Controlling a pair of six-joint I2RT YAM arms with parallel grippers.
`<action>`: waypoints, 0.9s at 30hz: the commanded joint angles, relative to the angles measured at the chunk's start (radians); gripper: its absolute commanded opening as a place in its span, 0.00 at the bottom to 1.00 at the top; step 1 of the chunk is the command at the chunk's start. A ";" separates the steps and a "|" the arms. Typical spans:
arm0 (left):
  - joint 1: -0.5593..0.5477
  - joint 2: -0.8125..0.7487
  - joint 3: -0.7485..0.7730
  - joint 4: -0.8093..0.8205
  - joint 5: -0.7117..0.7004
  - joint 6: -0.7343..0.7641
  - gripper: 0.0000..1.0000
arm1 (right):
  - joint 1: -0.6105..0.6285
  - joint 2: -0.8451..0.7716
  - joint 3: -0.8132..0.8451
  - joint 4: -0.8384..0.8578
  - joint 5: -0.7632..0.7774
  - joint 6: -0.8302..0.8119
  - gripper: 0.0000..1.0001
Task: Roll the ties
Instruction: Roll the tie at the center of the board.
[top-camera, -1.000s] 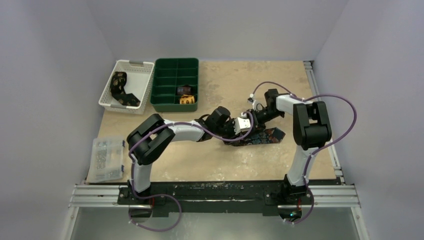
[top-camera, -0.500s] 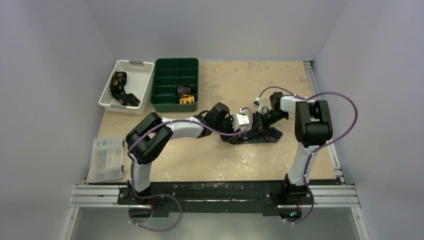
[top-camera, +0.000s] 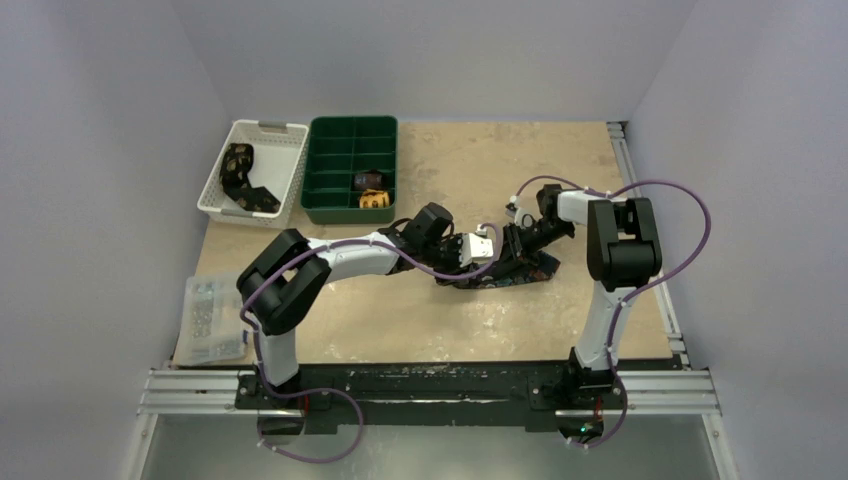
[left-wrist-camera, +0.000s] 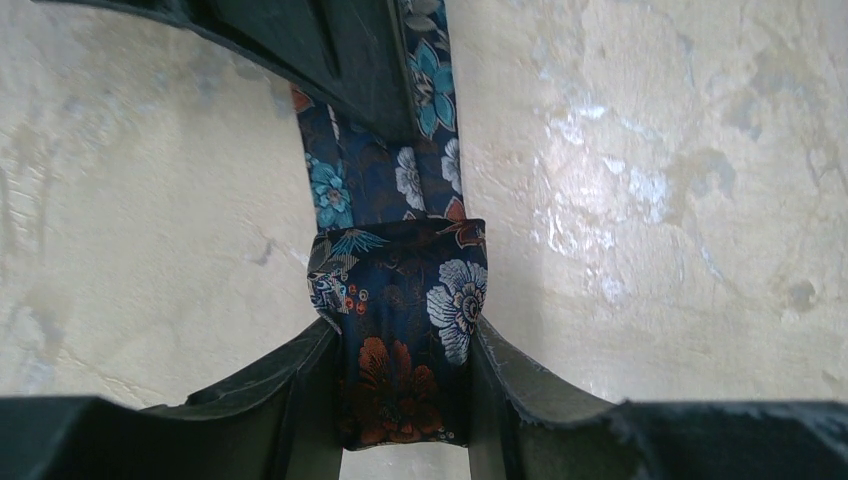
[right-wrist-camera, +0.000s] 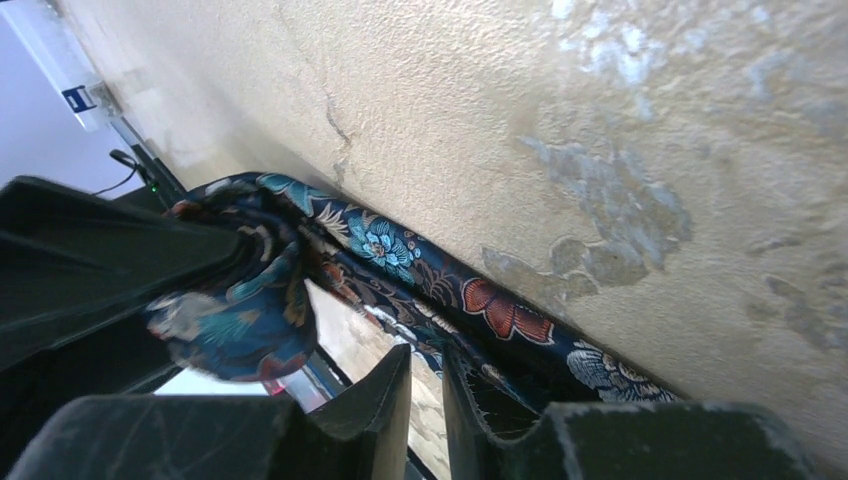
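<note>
Navy silk with teal, white and rust flowers: the tie lies on the beige table, right of centre, between the two arms. Left gripper is clamped on the rolled end; in the left wrist view the fingers press both sides of the roll, and the flat tail runs away from it across the table. Right gripper sits just right of that, low over the tie; in its own view the fingertips stand nearly together beside the fabric. Cannot tell if they pinch any cloth. Far left: white basket with a black-and-gold tie inside. Beside it, green divided tray holding two rolled ties in right-hand compartments. Near left: clear plastic box.
</note>
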 joint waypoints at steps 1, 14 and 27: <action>0.005 0.046 0.036 -0.218 -0.014 0.090 0.13 | -0.002 -0.004 0.009 0.078 0.111 -0.040 0.22; -0.033 0.145 0.125 -0.323 -0.188 0.027 0.22 | 0.039 -0.199 -0.049 0.183 -0.229 0.029 0.60; -0.044 0.129 0.097 -0.289 -0.229 -0.033 0.22 | 0.045 -0.078 -0.086 0.222 -0.124 0.034 0.52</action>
